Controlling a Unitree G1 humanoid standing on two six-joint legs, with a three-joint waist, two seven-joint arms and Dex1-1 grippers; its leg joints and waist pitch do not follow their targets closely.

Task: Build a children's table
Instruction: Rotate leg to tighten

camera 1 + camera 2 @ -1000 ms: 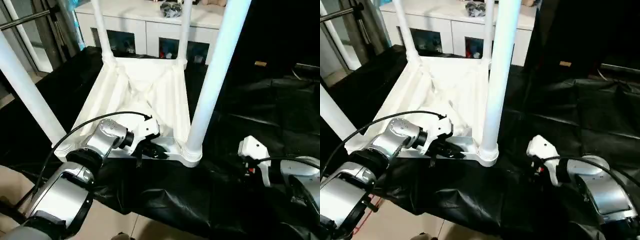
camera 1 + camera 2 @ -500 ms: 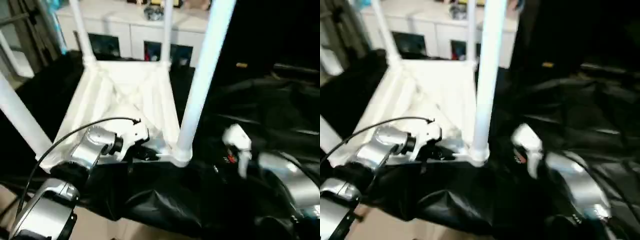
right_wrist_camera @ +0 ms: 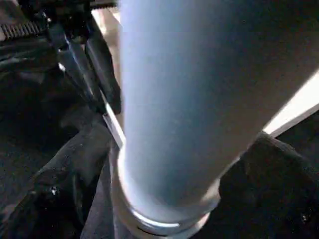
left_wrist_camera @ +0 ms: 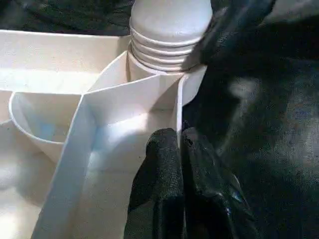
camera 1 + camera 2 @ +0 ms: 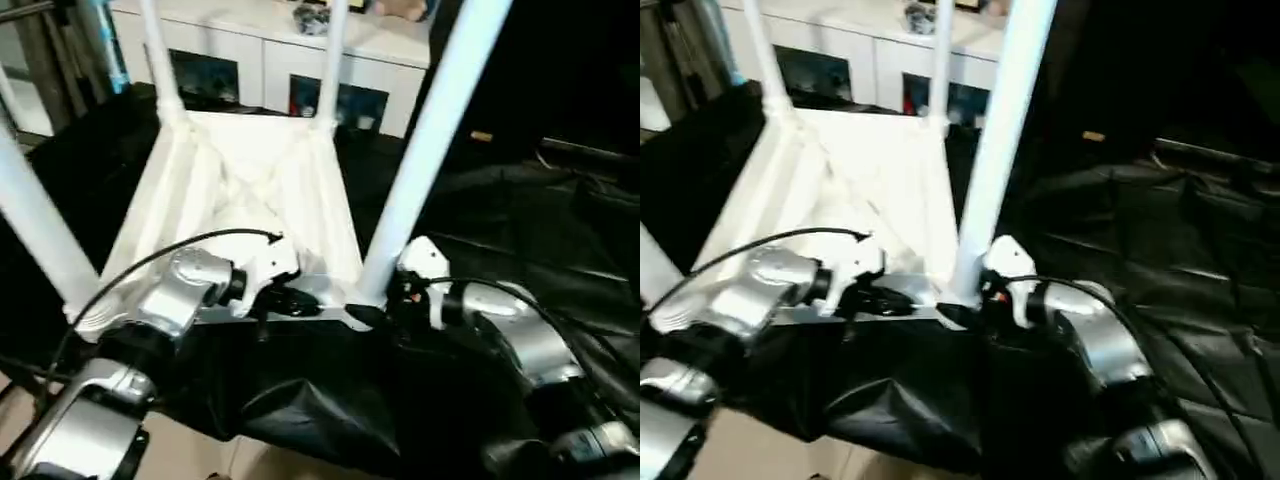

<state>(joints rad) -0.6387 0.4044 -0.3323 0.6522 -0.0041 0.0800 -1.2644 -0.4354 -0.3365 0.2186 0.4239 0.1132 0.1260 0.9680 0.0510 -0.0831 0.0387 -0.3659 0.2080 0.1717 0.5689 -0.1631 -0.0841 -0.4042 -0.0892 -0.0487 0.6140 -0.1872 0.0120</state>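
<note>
The children's table lies upside down on a black cloth, in front of a white cabinet, with its four legs standing up from the corner sockets. The left gripper is pinched on the thin rim of the table, just beside the nearest right leg. The right gripper is spread wide around the base of this same leg, one finger on each side of it.

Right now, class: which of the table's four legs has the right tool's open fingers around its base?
The near right leg, standing in the corner socket beside the right tool; the other three stand apart from it.
</note>
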